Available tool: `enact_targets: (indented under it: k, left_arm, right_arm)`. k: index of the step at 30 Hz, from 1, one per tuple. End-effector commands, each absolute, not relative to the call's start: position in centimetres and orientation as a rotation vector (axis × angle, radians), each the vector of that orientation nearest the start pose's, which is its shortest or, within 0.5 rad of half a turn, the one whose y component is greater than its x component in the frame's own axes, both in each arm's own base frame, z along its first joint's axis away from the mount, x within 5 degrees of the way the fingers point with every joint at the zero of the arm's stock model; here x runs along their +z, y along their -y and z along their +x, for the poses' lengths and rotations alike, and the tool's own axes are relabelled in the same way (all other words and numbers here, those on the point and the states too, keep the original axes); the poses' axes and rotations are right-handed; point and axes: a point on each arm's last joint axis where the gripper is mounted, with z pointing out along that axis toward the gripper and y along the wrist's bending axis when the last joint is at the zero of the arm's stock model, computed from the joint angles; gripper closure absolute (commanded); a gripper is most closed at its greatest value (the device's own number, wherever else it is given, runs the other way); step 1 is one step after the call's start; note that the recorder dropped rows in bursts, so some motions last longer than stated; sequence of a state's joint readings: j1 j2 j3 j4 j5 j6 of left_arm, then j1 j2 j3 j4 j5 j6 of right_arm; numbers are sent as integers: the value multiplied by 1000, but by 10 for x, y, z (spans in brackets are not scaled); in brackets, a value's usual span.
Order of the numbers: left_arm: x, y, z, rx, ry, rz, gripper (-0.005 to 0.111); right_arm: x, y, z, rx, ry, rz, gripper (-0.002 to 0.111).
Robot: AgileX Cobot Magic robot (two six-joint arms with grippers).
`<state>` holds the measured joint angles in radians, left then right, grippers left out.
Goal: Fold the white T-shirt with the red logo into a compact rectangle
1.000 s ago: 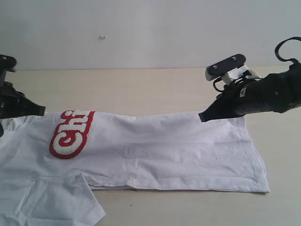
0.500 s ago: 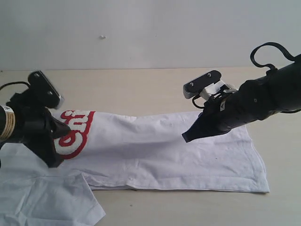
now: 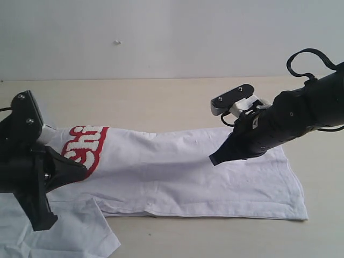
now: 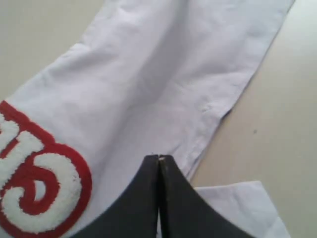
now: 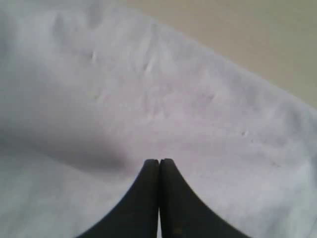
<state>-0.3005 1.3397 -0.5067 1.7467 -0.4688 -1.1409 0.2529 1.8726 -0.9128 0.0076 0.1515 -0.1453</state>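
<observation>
A pale wooden tabletop (image 3: 161, 102) runs in front of a plain light grey wall (image 3: 161, 37).

Your left gripper (image 3: 81, 171), black and wedge-shaped, enters from the left edge of the exterior view. It slants down toward the cloth. Your right gripper (image 3: 214, 159), on a black arm from the right edge, slants downward, with its grey camera block riding above the wrist. In each wrist view the two fingers are pressed flat together with nothing between them. Neither tip touches the cloth.

The large white cotton T-shirt (image 3: 188, 172) lies flat on the table beneath both pairs of fingers. It is folded into a long band whose long axis runs side to side across the exterior view. Its hemmed end lies beyond the right fingertips, and a loose sleeve lies beside the left gripper.

The red bubble-outlined logo (image 3: 86, 150) sits just beside the left fingertips, partly hidden behind them. Its fluffy white letters begin with a C; the whole word cannot be read.
</observation>
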Motion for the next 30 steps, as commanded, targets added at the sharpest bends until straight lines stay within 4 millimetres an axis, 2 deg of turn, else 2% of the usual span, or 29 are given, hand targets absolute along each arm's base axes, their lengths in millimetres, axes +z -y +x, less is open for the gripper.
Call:
enact_targets:
  k: [1, 10, 13, 16, 20, 21, 23, 27, 30]
  left_arm:
    - [209, 94, 192, -258, -1934, 1149, 107]
    - [245, 37, 172, 527, -1752, 1002, 107]
    - [246, 24, 160, 779, -1660, 1138, 107]
    - [244, 11, 153, 937, -1721, 1165, 107]
    - [239, -10, 138, 1250, -1872, 1363, 107]
    - [236, -14, 133, 1264, -1934, 1398, 107]
    - [230, -11, 124, 1166, -2009, 1448, 107]
    - [221, 10, 101, 671, -2108, 1620, 107]
    - [218, 19, 87, 435, -2167, 1757, 107]
  right_arm:
    - [126, -88, 335, 53, -2548, -487, 108]
    - [126, -88, 335, 54, -2550, -486, 108]
    - [126, -88, 335, 54, -2551, -486, 108]
    - [126, -88, 335, 54, -2553, -487, 108]
    - [125, -88, 334, 53, -2562, -488, 108]
    - [125, -88, 334, 53, -2562, -488, 108]
    - [125, -88, 334, 54, -2562, -486, 108]
    - [125, -87, 334, 54, -2569, -487, 108]
    - [125, -87, 333, 54, -2573, -488, 108]
